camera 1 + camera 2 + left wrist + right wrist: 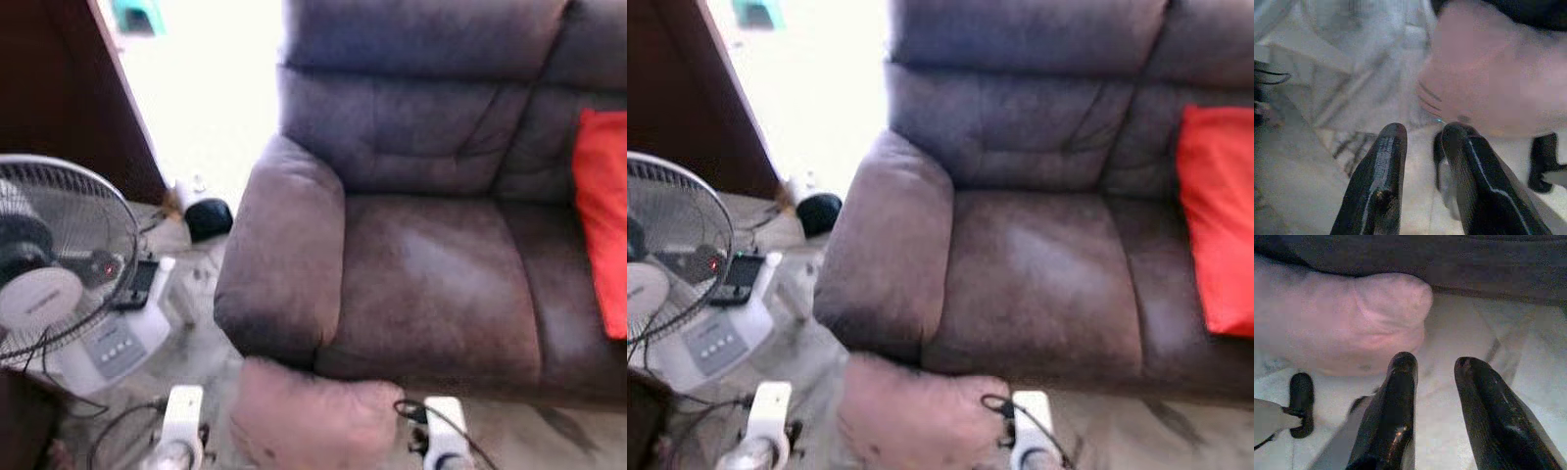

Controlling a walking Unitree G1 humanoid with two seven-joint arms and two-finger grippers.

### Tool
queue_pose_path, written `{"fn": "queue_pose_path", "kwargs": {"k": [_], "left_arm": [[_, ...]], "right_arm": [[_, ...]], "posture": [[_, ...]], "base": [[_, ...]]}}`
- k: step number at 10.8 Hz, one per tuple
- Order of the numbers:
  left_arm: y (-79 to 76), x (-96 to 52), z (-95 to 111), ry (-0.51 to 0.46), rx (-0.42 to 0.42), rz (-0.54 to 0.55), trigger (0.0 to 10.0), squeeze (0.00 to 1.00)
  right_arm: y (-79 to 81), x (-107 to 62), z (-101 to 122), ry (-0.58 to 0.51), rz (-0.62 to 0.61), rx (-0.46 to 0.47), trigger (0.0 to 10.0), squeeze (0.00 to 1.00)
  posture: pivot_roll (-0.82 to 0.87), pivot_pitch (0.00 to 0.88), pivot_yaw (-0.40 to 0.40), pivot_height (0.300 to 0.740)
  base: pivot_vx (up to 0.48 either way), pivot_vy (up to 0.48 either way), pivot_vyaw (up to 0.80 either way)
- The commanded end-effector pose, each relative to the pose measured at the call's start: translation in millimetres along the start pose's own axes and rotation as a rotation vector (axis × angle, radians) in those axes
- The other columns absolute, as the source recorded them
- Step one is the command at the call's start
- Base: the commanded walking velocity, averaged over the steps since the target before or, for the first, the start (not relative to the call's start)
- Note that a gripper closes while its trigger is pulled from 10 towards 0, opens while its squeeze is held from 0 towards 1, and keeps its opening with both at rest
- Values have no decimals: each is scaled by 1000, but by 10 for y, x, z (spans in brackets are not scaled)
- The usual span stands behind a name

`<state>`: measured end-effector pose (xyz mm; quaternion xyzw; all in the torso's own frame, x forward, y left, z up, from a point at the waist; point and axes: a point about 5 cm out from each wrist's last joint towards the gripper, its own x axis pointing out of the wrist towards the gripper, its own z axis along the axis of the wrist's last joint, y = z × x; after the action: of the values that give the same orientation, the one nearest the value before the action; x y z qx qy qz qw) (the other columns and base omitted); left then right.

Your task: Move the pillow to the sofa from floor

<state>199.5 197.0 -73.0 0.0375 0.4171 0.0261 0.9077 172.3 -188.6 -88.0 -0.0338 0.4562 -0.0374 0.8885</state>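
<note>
Where the pillow lies: the pale pink pillow [313,421] sits low on the floor [196,343], right at the foot of the sofa [441,274], just below its near armrest [284,245]; it is not on the seat
Left hand: the left hand [1425,131] is on the pillow's left flank with its two black fingers spread and nothing between them; the pillow's edge is just past the fingertips
Right hand: the right hand [1437,362] is on the pillow's right flank, fingers likewise apart and holding nothing, with the pillow's rounded corner just ahead of them
Step in hand: by my reading, the two hands are bracketing the pillow for a two-sided grip; whether any finger already touches the fabric cannot be told
Next move calls for: pressing in from both sides firmly enough that the soft filling does not slip out, then lifting clear of the seat's front edge and carrying forward onto the cushion [431,284]
Risk: a soft pillow may sag or fold between the hands and could catch on the sofa's front on the way up
Surface: pale stone-like floor with grey veining and loose cables [118,421] to the left
Room: brown plush sofa with a red cushion [602,215] at its right, a white pedestal fan [59,264] on the left, a dark wooden panel [59,88] behind it, and strong glare from the background
</note>
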Motion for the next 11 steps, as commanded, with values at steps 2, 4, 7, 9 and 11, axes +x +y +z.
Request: {"fn": "queue_pose_path", "kwargs": {"k": [2, 4, 7, 9, 11], "left_arm": [[-13, -30, -144, 48, 6, -10, 10000, 0], [-11, -30, -146, 49, 8, -9, 10000, 0], [-12, -33, -151, 46, -2, -2, 10000, 0], [-10, -36, -166, 52, -3, 4, 10000, 0], [-6, -38, -176, 57, -3, 6, 10000, 0]], "right_arm": [[-26, -20, -92, 24, -9, 14, 10000, 0], [-24, -20, -92, 24, -6, 13, 10000, 0], [-25, -21, -96, 23, -2, 14, 10000, 0], [-25, -24, -105, 22, 0, 14, 10000, 0], [-24, -26, -113, 26, 1, 5, 10000, 0]], "posture": [[82, 101, -32, 740], [81, 100, -33, 740], [77, 87, -34, 740], [80, 77, -33, 740], [80, 73, -31, 740]], "base": [[0, 0, 0], [0, 0, 0], [0, 0, 0], [0, 0, 0], [0, 0, 0]]}}
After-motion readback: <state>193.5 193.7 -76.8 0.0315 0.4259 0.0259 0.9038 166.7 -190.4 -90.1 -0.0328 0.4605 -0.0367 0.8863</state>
